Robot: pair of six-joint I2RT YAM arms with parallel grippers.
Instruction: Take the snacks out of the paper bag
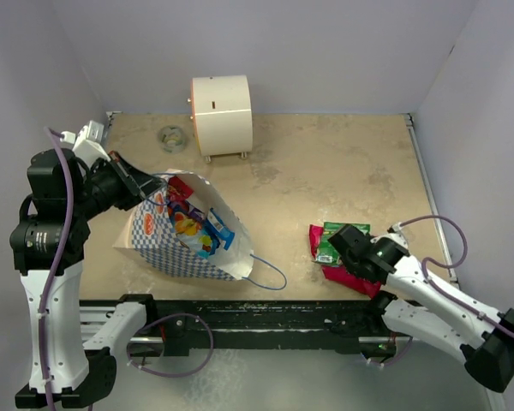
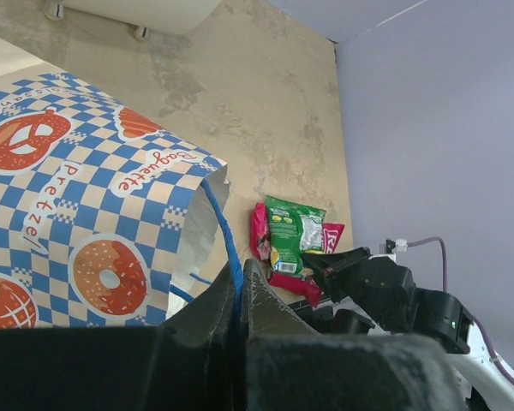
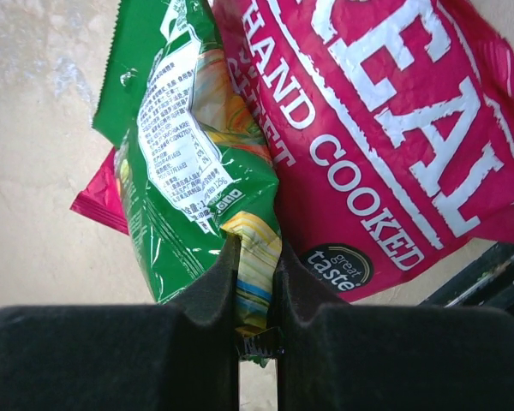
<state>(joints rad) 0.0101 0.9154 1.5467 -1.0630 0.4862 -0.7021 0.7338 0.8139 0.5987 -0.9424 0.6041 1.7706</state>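
My left fingers [image 2: 250, 295] are pinched tight on the paper bag [image 1: 167, 253], right at its blue cord handle [image 2: 223, 231] by the rim. The bag sits on the left side of the bench [image 1: 325, 171], tipped with its mouth open, and bright snacks [image 1: 193, 224] show inside against the white lining. Behind it a cream cylindrical box [image 1: 221, 116] sits near the back wall. Over on the right, my right fingers [image 3: 227, 287] are nipped narrow on the end of a green packet [image 3: 188, 171]. It lies across a pink packet [image 3: 394, 145] near the bench's front edge, well apart from the bag.
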